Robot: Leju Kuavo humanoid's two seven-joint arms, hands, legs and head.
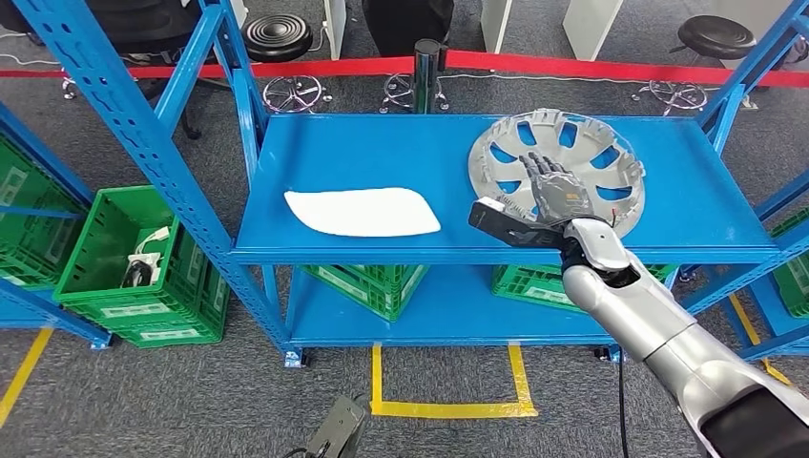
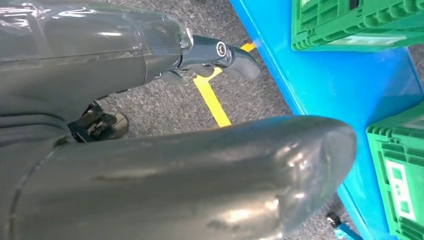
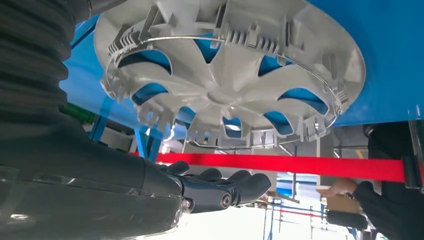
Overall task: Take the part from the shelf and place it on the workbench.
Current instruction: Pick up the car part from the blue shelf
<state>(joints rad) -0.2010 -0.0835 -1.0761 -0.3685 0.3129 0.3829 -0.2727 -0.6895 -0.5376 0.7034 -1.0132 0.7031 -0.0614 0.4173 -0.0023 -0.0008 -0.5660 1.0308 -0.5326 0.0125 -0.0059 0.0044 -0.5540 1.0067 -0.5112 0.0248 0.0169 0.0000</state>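
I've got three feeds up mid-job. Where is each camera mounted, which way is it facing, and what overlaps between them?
Head view: high on the body, facing forward and down at the blue shelf, with the wheel cover and a white panel on it; the right hand is spread above the wheel cover.
Left wrist view: behind the hanging left hand, facing the grey floor, yellow tape and green crates.
Right wrist view: behind the right hand, facing the wheel cover.
Shared: head and right wrist views both show the wheel cover and right hand.

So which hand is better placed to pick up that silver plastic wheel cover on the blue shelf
The right hand. It is stretched out flat over the silver plastic wheel cover on the blue metal shelf, fingers apart. The left hand hangs low beside the shelf's bottom level, near the yellow floor tape.
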